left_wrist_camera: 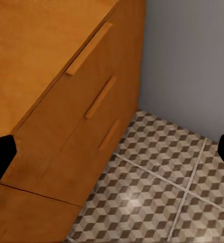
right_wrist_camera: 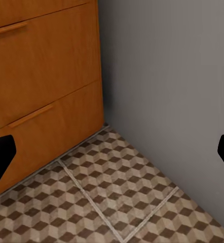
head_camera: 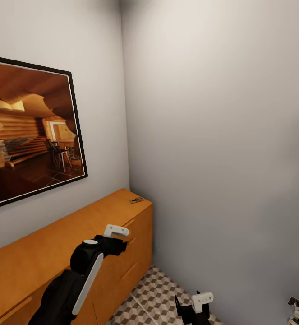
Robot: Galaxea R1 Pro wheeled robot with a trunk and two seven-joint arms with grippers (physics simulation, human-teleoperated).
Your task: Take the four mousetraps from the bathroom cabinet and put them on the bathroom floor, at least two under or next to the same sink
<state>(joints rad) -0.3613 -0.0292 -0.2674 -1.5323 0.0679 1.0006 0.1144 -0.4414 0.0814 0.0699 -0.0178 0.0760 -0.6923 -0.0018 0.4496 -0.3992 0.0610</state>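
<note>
One mousetrap (head_camera: 136, 200) sits on the cabinet (head_camera: 41, 257) top at its far right corner, w/ a drop to the bathroom floor (head_camera: 156, 298) beside it. Left claw (left_wrist_camera: 112, 152) and right claw (right_wrist_camera: 112, 152) both spread, holding nothing. Risk: reaching w/ the left claw could nudge the tiny trap off the corner or snag the wall. The trap's detail is too small to read; a dark bit at the cabinet's left edge is cut off, can't ID

The cabinet (head_camera: 54, 243) stands on the cube-patterned floor (head_camera: 158, 293). A mousetrap (head_camera: 136, 200) lies on its top at the far corner, well beyond the left gripper (head_camera: 117, 241).
</note>
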